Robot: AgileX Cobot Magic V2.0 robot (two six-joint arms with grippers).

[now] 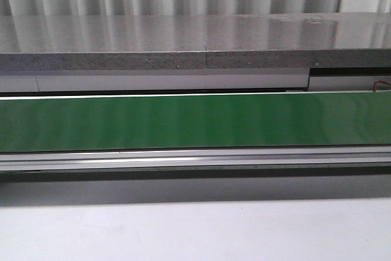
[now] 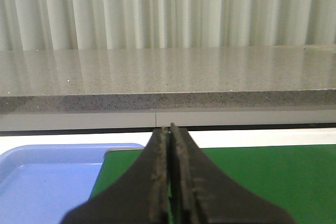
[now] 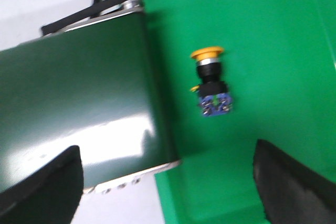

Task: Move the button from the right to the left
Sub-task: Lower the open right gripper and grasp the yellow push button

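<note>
The button (image 3: pixel 211 84), a small blue block with a black neck and an orange cap, lies on its side inside a green bin (image 3: pixel 273 35) in the right wrist view. My right gripper (image 3: pixel 167 174) hangs open above it, its two dark fingertips (image 3: pixel 50 182) wide apart, nothing between them; the button lies beyond the tips. In the left wrist view my left gripper (image 2: pixel 169 129) is shut with nothing held, its fingers pressed together over the green belt (image 2: pixel 262 174). Neither gripper nor the button shows in the front view.
A green conveyor belt (image 1: pixel 195 120) runs across the front view between metal rails, its end roller (image 3: pixel 79 103) beside the green bin. A blue tray (image 2: pixel 47 182) sits at the belt's other end. A grey stone counter (image 1: pixel 195 44) stands behind.
</note>
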